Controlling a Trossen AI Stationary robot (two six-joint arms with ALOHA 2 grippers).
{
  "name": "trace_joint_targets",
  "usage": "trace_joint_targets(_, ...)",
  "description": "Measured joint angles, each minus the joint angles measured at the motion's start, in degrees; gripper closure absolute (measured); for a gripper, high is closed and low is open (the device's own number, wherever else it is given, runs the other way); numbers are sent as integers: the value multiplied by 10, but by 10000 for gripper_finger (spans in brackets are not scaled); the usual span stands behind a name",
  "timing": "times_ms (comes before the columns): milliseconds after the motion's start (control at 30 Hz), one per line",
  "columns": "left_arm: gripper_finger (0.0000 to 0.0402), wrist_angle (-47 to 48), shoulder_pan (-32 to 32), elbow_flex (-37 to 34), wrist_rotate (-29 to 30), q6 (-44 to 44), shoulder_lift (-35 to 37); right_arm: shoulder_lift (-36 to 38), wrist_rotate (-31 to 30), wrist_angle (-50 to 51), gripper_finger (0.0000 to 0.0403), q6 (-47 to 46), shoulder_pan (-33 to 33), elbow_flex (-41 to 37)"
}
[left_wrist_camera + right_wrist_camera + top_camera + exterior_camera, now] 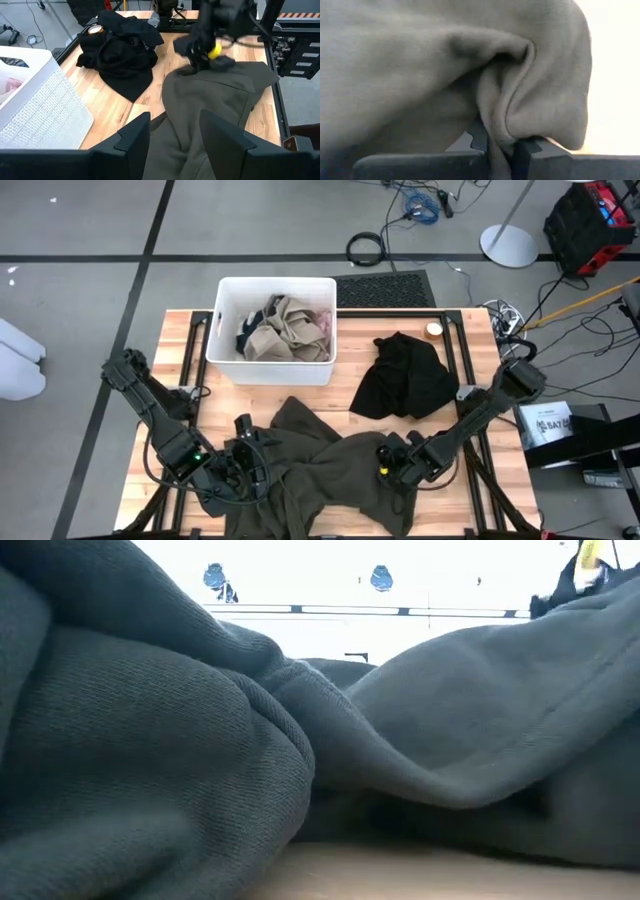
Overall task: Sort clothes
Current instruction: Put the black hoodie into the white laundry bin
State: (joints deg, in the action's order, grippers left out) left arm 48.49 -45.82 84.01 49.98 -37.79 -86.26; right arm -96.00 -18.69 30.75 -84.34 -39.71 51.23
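A dark olive green garment (320,470) lies crumpled on the near middle of the table and fills the low view (300,740). My right gripper (384,466) is shut on its right part. My left gripper (252,462) is at its left part; its part-open fingers (134,145) are over the cloth (185,115), and I cannot tell if they touch it. A black garment (405,375) lies at the far right. Tan, navy and pale pink clothes (285,328) lie in the white bin (225,330). My right gripper pinches a bunched fold of the olive garment (501,131) between its two fingers (476,137); several layers. It comes from the table's right side, slanting down. The rest of the garment lies slack on the table.
The white bin stands at the far left-middle of the table. A small round tan object (433,330) sits by the black garment at the far edge. Bare wood shows at the near left (150,470) and near right (480,490).
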Motion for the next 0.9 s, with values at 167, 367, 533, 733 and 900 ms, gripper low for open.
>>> trace_joint_targets(167,221,-1,-1,0,0,7,6,70,-89,53,378,47,-2,47)
trace_joint_targets(367,221,-7,-1,0,0,8,27,115,-151,74,378,142,-3,111)
trace_joint_targets(533,221,-46,-15,0,3,49,51,122,-179,74,379,243,-1,186)
trace_joint_targets(733,221,-161,-42,0,15,160,91,122,-184,29,379,374,13,263)
trace_joint_targets(900,221,-199,-46,0,23,208,117,123,-163,-69,380,491,45,290)
